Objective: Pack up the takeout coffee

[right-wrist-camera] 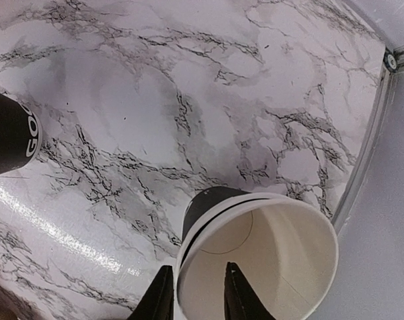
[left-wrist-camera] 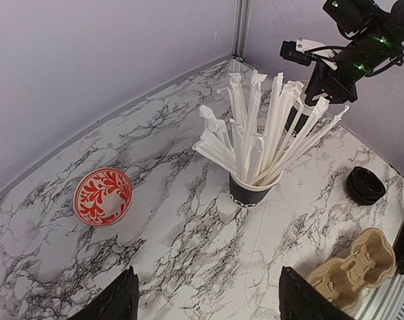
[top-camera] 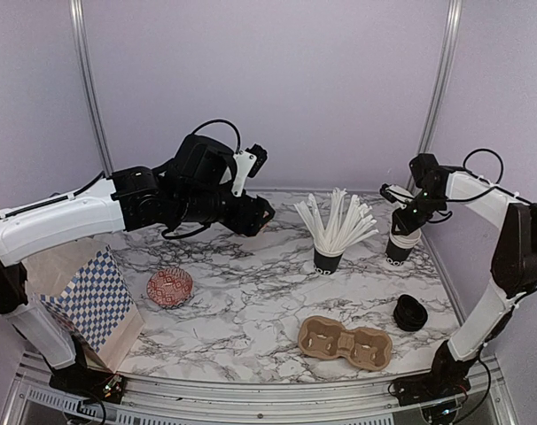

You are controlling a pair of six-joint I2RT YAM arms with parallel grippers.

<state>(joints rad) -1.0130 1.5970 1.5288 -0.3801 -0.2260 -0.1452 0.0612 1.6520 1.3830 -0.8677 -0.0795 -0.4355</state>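
Observation:
A black takeout cup (top-camera: 398, 247), white inside, stands at the back right of the marble table. In the right wrist view the cup (right-wrist-camera: 255, 247) fills the lower frame, and a second rim shows nested around it. My right gripper (top-camera: 409, 211) sits at its rim. In the wrist view the right gripper (right-wrist-camera: 199, 293) straddles the wall, one finger (right-wrist-camera: 163, 297) outside and one inside, with a gap showing. A stack of black lids (top-camera: 410, 312) lies near the right front. My left gripper (top-camera: 263, 215) hovers open and empty over the table's back middle (left-wrist-camera: 209, 303).
A black cup of long white sticks (top-camera: 329, 257) stands mid-table, left of the takeout cup. A brown two-hole carrier tray (top-camera: 345, 342) lies at the front. A red patterned bowl (top-camera: 170, 287) and a blue checkered bag (top-camera: 96, 301) sit at the left.

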